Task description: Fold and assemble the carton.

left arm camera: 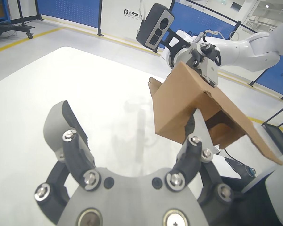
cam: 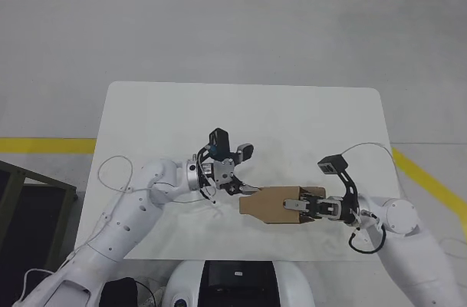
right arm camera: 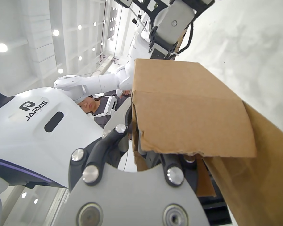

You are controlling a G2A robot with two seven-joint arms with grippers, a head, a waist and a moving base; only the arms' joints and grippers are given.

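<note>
The left gripper (left arm camera: 132,109) has its jaws spread wide and grasps nothing. One metal finger (left arm camera: 199,123) rests its tip against the torn edge at the open end of the brown corrugated cardboard carton (left arm camera: 179,99). The other finger (left arm camera: 66,118) stands well apart from the carton, over bare surface.

The right gripper (cam: 298,206) is at the carton's opposite end, with its jaws clenched on the carton. In the right wrist view one finger (right arm camera: 122,118) lies against the outside of a side wall. The other finger goes in under the ragged-edged top panel and is largely hidden by it.

The carton is a part-formed rectangular sleeve, squared up and held by the right gripper alone. In the left wrist view it sits tilted, and its lower corner appears clear of the white tabletop (cam: 294,115) beneath it. The end facing the left gripper is open and shows the brown inner walls and the shaded hollow. A long unfolded flap (left arm camera: 250,130) juts out from that end, beside the touching finger. At the carton's far end a smaller flap (left arm camera: 154,86) sticks out.

In the top view the carton lies lengthwise between the arms, with the tabletop's robot-side edge near it.
</note>
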